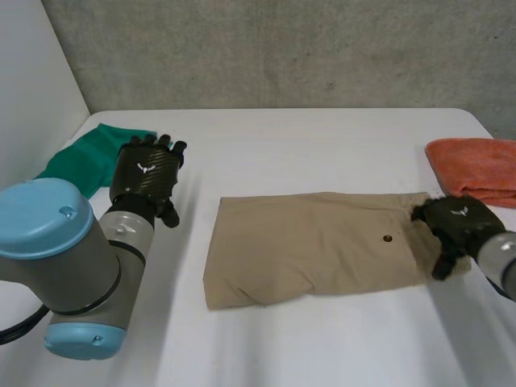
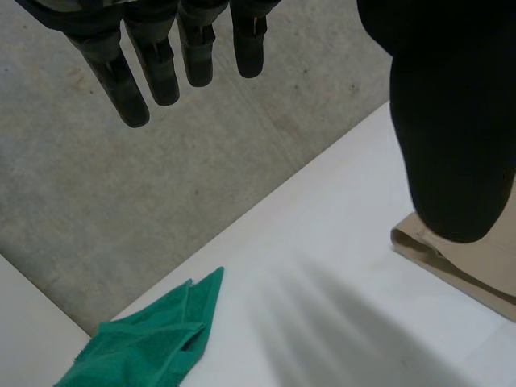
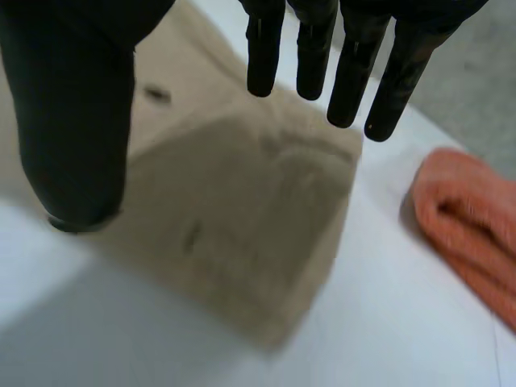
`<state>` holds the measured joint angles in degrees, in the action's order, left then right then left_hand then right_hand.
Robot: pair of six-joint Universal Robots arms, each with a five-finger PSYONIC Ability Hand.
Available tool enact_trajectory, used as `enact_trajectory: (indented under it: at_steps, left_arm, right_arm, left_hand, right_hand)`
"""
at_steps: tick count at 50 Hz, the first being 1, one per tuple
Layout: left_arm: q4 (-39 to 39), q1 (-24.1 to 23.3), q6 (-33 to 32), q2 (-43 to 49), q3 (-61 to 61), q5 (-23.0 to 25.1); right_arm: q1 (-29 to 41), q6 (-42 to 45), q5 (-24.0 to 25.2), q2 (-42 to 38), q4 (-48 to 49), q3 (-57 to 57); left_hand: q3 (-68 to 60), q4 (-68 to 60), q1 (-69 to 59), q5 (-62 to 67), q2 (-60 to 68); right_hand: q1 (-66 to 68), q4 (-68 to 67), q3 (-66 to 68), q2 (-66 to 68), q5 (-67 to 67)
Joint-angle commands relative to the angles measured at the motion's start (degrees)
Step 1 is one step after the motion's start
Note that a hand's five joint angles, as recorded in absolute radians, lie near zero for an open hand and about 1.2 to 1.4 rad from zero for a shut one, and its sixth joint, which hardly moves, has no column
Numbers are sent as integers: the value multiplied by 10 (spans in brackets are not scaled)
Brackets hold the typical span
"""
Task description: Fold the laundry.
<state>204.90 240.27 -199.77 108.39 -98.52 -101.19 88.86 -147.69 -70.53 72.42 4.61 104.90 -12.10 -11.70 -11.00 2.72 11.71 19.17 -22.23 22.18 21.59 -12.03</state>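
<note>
Left arm looms closest; its left hand hangs empty, fingers straight, near green cloth at ten o'clock. Tan shorts lie mid-table. Right hand, fingers straight, gripping nothing, hovers at their three o'clock edge; best pinch all layers before folding.

The right hand covers the khaki garment's end near the bench's right edge, where the orange towel is cut off.

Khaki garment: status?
Left robot hand open, above table. Right robot hand open, at right end of khaki garment. Garment lies flat. Green cloth, orange towel off to sides.
</note>
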Motion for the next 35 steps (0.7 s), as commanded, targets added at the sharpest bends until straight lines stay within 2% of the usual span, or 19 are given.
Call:
enact_trajectory:
  at_steps: [1,5,7,9,10,11,25,26,29,35]
  left_arm:
    - [0,-1,0,5,-1,-1]
    - [0,-2,0,6,-2,-1]
    - [0,-2,0,6,-3,0]
    - [0,-2,0,7,-3,0]
    - [0,-2,0,7,-3,0]
    - [0,-2,0,7,-3,0]
    - [0,-2,0,4,-10,2]
    - [0,-2,0,4,-10,2]
    - [0,-2,0,3,-10,1]
    - [0,-1,0,2,-17,3]
  right_arm:
    - [-40,37,36,-6,47,42]
    - [-41,43,35,-13,81,47]
    - [-42,42,38,-24,97,45]
    - [-42,41,38,-36,105,43]
    - [-42,42,40,-47,108,39]
    - [-42,43,40,-51,107,36]
    - [-37,79,26,-41,102,14]
    - [-37,77,26,-38,100,14]
    - [-37,75,28,-29,90,21]
    - [-42,77,33,-30,60,27]
  left_hand:
    - [21,17,10,-27,-17]
    - [21,17,10,-27,-17]
    - [21,17,10,-27,-17]
    - [21,17,10,-27,-17]
    - [21,17,10,-27,-17]
    - [21,17,10,-27,-17]
    - [21,17,10,-27,-17]
    - [21,17,10,-27,-17]
    - [21,17,10,-27,-17]
    - [21,17,10,-27,-17]
  right_hand:
    - [96,-65,66,72,-67]
    - [156,-126,126,132,-128]
    - [255,-225,225,231,-227]
    - [401,-371,371,377,-373]
    - [539,-508,508,514,-510]
    - [602,-571,571,577,-573]
    - [608,-578,578,584,-580]
    - [602,-572,572,578,-574]
    - [170,-139,139,145,-141]
    - [82,-52,52,58,-54]
